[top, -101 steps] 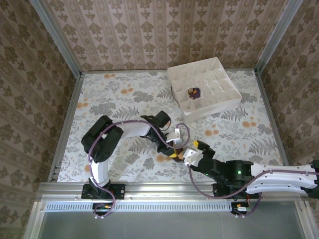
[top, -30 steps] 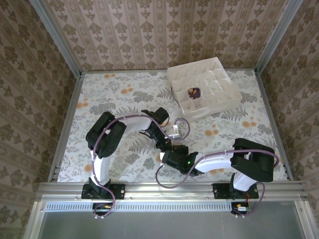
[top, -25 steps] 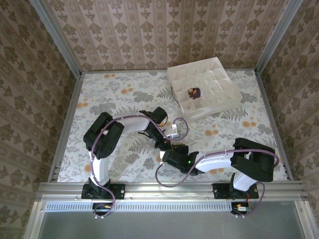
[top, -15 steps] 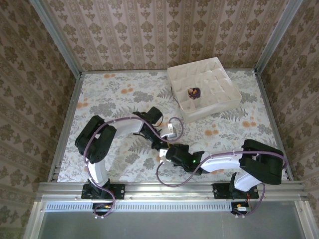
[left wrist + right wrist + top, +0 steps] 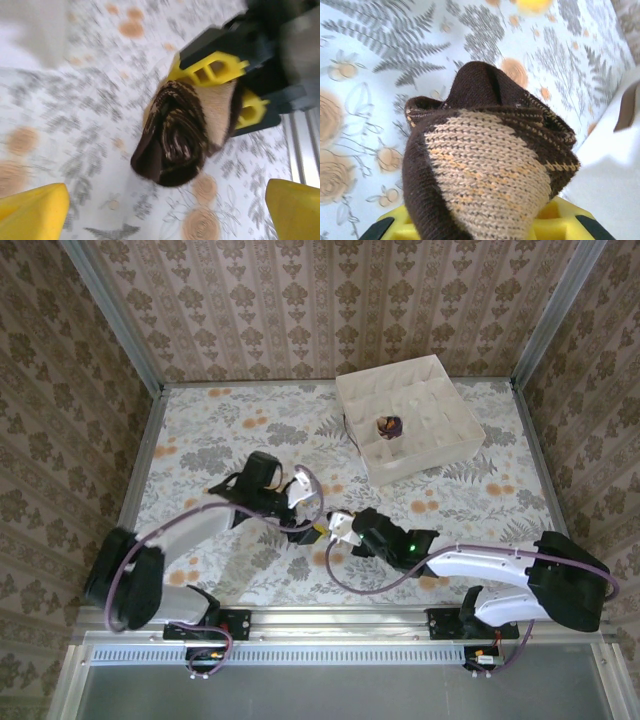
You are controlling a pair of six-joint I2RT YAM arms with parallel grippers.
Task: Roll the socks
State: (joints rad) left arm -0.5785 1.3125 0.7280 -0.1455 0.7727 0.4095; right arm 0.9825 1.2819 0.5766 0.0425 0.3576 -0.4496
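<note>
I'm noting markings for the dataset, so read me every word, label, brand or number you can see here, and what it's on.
None: no text can be read anywhere.
The brown sock bears only a knitted diamond pattern. The white divided box is plain. The table cover and the walls carry only floral prints.

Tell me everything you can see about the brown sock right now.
The brown sock looks like knitted fabric, dark brown with tan diamond patches and thin orange-yellow lines. It is rolled into a lumpy ball, with dark folds bunched at its free end. The right tool clamps its other end between yellow fingers, over the near half of the floral table. Whether it touches the table cannot be told.
</note>
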